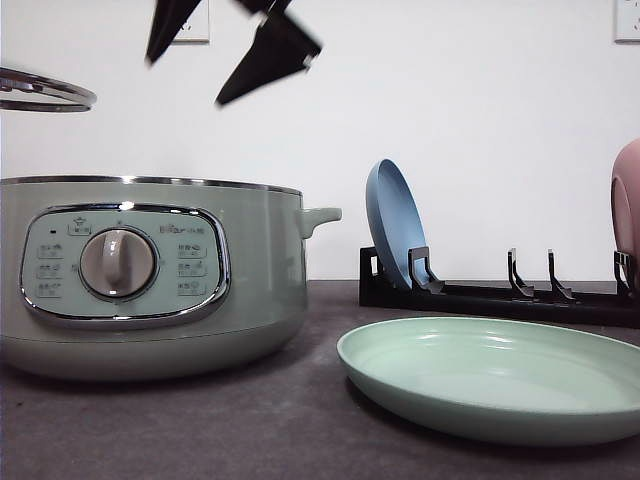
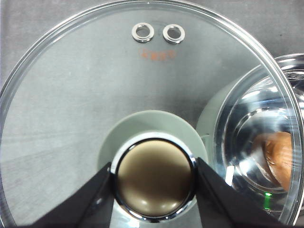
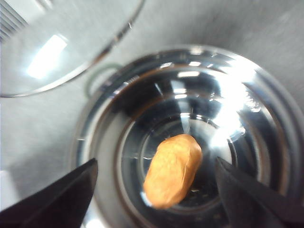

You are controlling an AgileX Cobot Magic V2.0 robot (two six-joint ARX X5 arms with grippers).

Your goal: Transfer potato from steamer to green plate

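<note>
Orange potato (image 3: 172,170) below open jaws

Orange-brown potato (image 3: 173,170) in shiny silver bowl of sage-green steamer (image 1: 150,275); mint-green plate (image 1: 500,375); blue plate (image 1: 393,222); black rack (image 1: 500,295).

I work at a staged kitchen setup, more test bench than home: a steamer (image 1: 150,275) with dial and buttons sits on a bare grey tabletop (image 1: 200,430), beside a green plate (image 1: 495,375) and a black rack (image 1: 500,295) holding a blue plate (image 1: 392,235), against a plain white wall (image 1: 470,110) with sockets (image 1: 192,22).
</note>
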